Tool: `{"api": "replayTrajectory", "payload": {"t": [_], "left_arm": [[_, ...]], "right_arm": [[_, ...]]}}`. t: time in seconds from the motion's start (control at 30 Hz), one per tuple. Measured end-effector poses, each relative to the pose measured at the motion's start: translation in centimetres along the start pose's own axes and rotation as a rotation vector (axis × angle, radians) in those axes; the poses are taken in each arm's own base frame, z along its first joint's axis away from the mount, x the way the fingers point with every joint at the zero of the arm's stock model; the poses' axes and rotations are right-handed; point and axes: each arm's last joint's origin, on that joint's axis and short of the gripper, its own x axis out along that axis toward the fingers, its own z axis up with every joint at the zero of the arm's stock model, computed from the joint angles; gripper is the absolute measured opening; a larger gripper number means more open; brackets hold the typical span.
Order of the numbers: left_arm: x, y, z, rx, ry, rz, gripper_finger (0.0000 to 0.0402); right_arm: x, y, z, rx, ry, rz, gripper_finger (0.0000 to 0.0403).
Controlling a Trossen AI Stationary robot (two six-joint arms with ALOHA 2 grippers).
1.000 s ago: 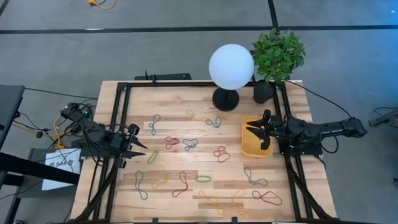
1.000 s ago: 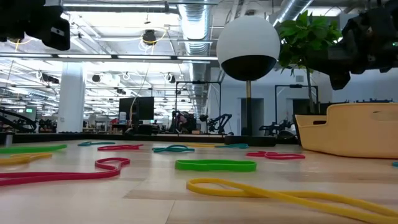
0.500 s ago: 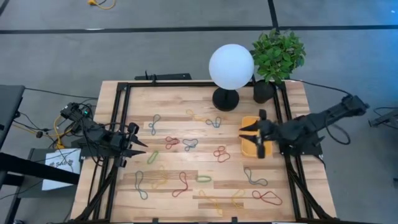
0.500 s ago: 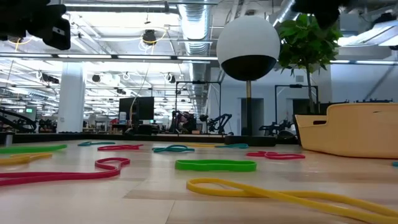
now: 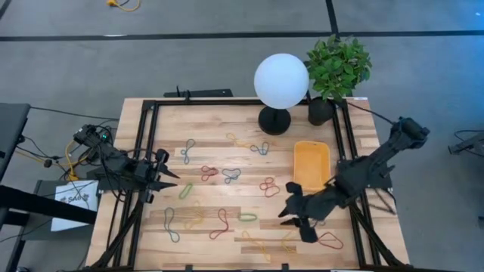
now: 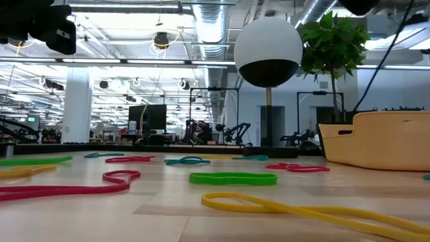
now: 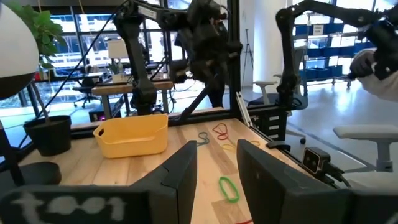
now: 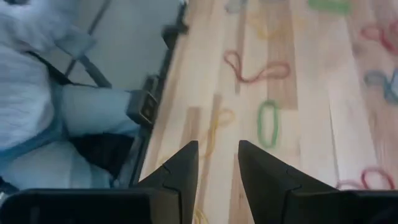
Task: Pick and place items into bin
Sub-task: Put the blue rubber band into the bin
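Observation:
Several rubber-band items lie loose on the wooden table: a green loop [image 5: 247, 217], a red one [image 5: 324, 240], a yellow one [image 5: 261, 245] and others across its middle. The yellow-orange bin [image 5: 311, 166] stands at the right, with nothing showing inside it. My right gripper [image 5: 293, 225] hangs open over the near right part of the table, tipped downward. In its wrist view the fingers [image 8: 217, 163] hold nothing, with a green loop [image 8: 268, 123] and a yellow one [image 8: 214, 124] below. My left gripper [image 5: 168, 180] waits open at the left edge, nothing between its fingers [image 7: 217, 168].
A white globe lamp [image 5: 281, 81] and a potted plant [image 5: 338, 68] stand at the far edge behind the bin. Black frame rails [image 5: 147, 151] run along the table's sides. A person in light clothing [image 8: 37, 93] shows past the table's edge in the right wrist view.
My right gripper has left its place over the bin. It has swung toward the table's near edge and somewhat left, tipping downward, and now stands over the bands near the front. The bin and the bands have stayed where they were.

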Motion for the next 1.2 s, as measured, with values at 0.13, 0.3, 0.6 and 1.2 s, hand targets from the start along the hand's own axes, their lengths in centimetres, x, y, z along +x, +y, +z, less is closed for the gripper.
{"api": "replayTrajectory", "payload": {"t": [0.13,0.3,0.6,1.2], "left_arm": [[0.0,0.0,0.3,-0.026,-0.029,0.002,0.0105],[0.0,0.0,0.3,-0.087,-0.03,0.002,0.0105],[0.0,0.0,0.2,-0.141,-0.014,0.0,0.0106],[0.0,0.0,0.1,-0.142,-0.013,-0.001,0.0105]], "right_arm": [[1.2,0.0,-0.7,0.156,0.187,-0.016,0.0108],[1.0,0.0,-2.6,0.456,0.438,-0.15,0.0108],[3.3,1.2,-6.2,0.604,0.61,-0.365,0.0108],[6.5,1.6,-8.3,0.53,0.799,-0.316,0.0108]]}}
